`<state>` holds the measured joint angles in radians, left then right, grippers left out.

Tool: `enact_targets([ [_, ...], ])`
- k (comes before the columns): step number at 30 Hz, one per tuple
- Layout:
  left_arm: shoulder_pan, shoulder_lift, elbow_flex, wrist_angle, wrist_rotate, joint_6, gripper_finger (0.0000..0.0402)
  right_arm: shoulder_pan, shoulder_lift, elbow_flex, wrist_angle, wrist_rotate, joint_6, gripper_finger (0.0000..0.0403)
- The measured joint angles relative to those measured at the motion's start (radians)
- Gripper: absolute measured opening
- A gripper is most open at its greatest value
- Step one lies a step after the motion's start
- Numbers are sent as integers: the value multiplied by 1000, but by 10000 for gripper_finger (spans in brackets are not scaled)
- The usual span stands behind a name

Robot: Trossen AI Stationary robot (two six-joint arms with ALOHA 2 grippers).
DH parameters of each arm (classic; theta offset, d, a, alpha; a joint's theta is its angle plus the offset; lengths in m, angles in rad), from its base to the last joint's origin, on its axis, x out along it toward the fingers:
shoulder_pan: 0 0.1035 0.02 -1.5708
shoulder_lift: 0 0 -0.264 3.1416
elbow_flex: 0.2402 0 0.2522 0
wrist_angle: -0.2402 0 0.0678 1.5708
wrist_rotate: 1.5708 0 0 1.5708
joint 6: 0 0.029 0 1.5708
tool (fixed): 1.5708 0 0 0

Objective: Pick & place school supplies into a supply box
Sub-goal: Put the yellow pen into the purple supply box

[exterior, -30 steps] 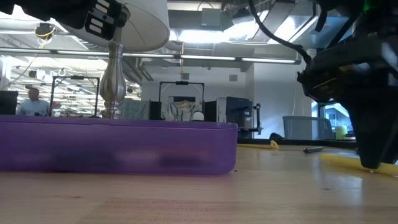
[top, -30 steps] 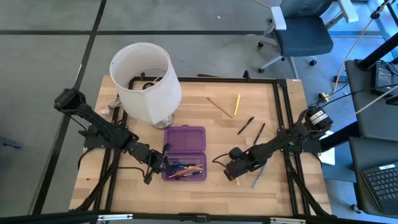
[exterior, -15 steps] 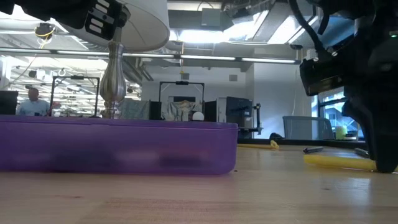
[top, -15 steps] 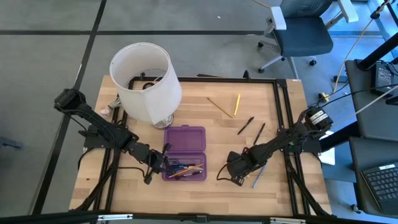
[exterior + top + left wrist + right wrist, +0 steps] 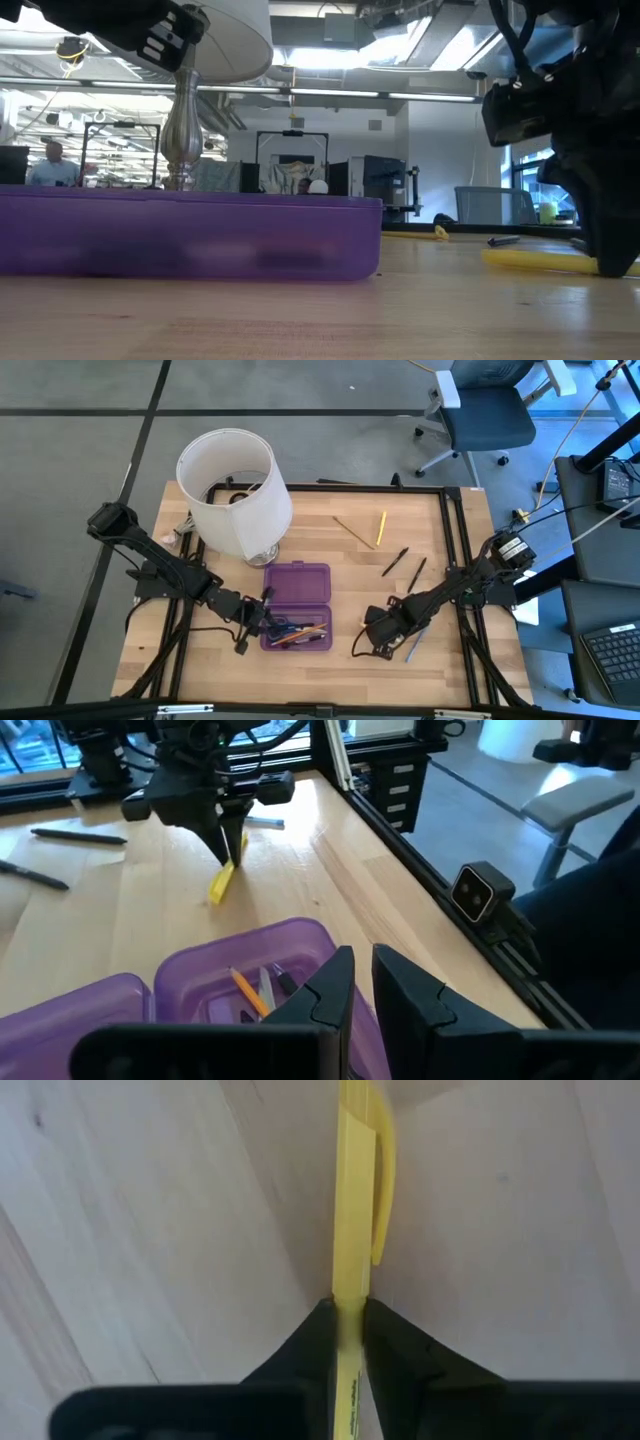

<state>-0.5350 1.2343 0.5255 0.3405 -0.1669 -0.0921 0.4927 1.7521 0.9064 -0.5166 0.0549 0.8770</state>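
The supply box (image 5: 329,643), translucent purple, lies open near the table's front, its lid (image 5: 297,582) flat behind it; blue scissors and pencils (image 5: 295,630) lie inside. My left gripper (image 5: 363,982) hovers shut at the box's left end, holding nothing. Right of the box, my right gripper (image 5: 352,1342) points down, shut on a yellow pen (image 5: 352,1230) that lies on the wood. A wooden pencil (image 5: 352,528), a yellow pencil (image 5: 381,528), two dark pens (image 5: 395,560) and a grey-blue pen (image 5: 415,647) lie loose on the table. My right gripper pinches the yellow pen's barrel (image 5: 351,1305) between its two fingers, just behind the clip, with more of the barrel running back under the hand. The fingers come from above, pointing down, and lie across the pen. The pen rests flat on the table (image 5: 535,260).
A big white lampshade (image 5: 235,490) on a metal stem (image 5: 180,120) stands at the table's back left, just behind the box lid. A black frame (image 5: 455,560) borders the table. A person sits far off in the room (image 5: 45,165).
My right gripper has stayed over the same spot and rolled about its downward-pointing axis, so that its fingers now stand across the yellow pen. In the low view, the pen's free end now reaches farther out from under the gripper toward the box.
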Motion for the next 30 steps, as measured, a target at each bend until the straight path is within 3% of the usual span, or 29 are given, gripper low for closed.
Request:
enact_targets([
  [8,0,0,0,0,-78,-71,33,3,3,33,2,44,-74,45],
  [15,0,0,0,0,-163,-79,33,-1,11,61,10,205,-110,46],
  [22,0,0,0,0,-165,-79,33,2,85,72,-40,205,-256,48],
  [30,0,0,0,0,-167,-78,33,3,71,66,-31,214,-227,49],
])
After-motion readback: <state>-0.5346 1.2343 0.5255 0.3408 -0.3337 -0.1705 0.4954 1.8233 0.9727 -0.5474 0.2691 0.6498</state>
